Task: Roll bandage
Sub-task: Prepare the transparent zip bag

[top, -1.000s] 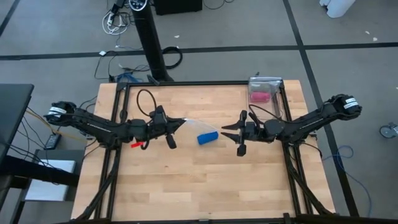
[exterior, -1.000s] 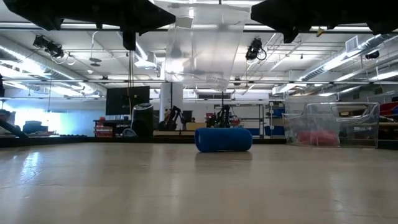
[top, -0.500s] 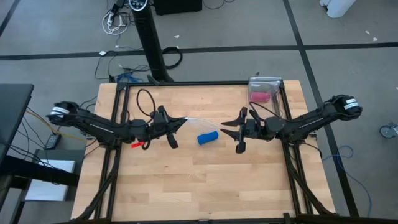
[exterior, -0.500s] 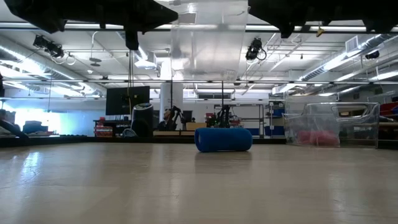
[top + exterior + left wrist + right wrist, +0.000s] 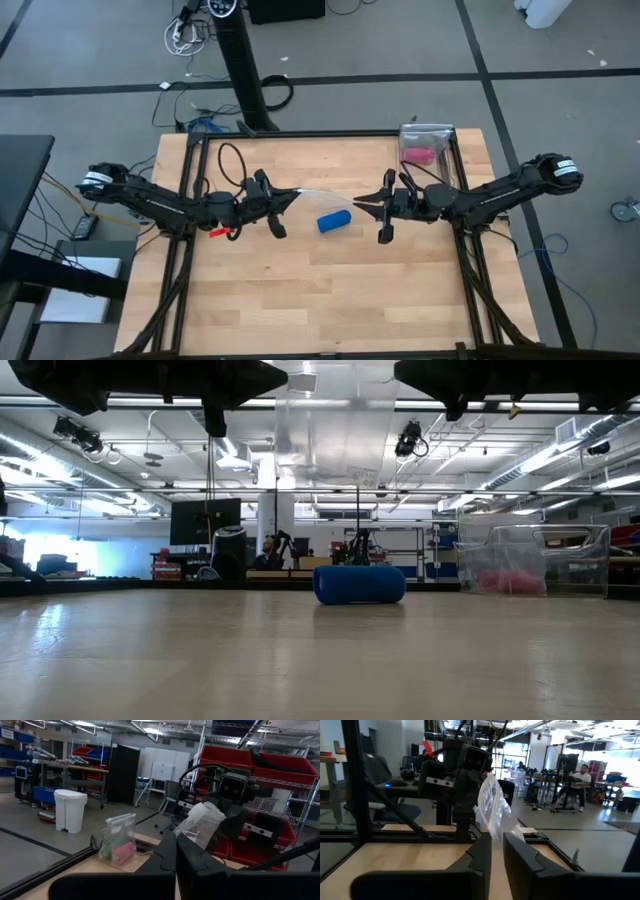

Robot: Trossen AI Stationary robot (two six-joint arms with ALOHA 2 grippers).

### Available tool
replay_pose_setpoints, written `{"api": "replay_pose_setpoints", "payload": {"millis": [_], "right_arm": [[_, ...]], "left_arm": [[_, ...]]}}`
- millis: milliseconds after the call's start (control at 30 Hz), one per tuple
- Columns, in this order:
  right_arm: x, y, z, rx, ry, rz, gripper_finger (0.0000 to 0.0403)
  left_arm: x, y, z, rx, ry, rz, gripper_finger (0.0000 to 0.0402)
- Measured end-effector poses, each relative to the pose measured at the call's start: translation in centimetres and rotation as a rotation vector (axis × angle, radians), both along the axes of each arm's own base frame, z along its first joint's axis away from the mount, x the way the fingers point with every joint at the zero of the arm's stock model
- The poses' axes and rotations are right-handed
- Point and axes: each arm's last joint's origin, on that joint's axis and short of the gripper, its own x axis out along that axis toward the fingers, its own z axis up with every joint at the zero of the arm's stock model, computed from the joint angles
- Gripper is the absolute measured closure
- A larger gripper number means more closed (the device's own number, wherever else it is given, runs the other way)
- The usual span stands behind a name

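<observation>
The bandage (image 5: 334, 220) is a small blue roll lying on its side on the wooden table, also in the low view (image 5: 359, 584). No gripper touches it. My left gripper (image 5: 291, 197) and my right gripper (image 5: 360, 201) face each other above it, the left shut on one end of a clear plastic bag (image 5: 325, 192), the right closing on the other. The bag spans between them over the roll and shows in the low view (image 5: 322, 430), in the left wrist view (image 5: 201, 823) and in the right wrist view (image 5: 493, 806). My left gripper pinches the bag's left end (image 5: 186, 834) between its two fingers, coming level from the table's left. The bag is lifted clear of the table. My right gripper is closing its two fingers on the bag's right end (image 5: 495, 827), coming level from the table's right. The bag stretches across to the other gripper, clear of the table.
A clear container (image 5: 426, 140) holding a pink roll (image 5: 417, 155) stands at the table's far right corner, also in the low view (image 5: 515, 565). Black frame rails (image 5: 190, 180) run along the table's left, right and far edges. Bare wood lies toward the near edge.
The bag's hanging lower part has risen: in the low view its bottom edge sits higher than before, farther above the blue roll. My right gripper has shifted slightly toward the table's far edge. The blue roll has stayed where it was.
</observation>
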Motion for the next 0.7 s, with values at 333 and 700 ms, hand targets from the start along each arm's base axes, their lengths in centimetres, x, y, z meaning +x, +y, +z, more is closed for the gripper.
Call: {"api": "replay_pose_setpoints", "payload": {"millis": [333, 700], "right_arm": [[0.4, -0.5, 0.6, -0.024, 0.016, 0.030, 0.0398], [1.0, -0.7, 1.2, -0.037, 0.078, 0.049, 0.0401]], "left_arm": [[1.1, -0.3, -0.2, 0.010, 0.025, -0.030, 0.0401], [4.3, -1.0, -0.1, 0.057, 0.088, -0.099, 0.0401]]}}
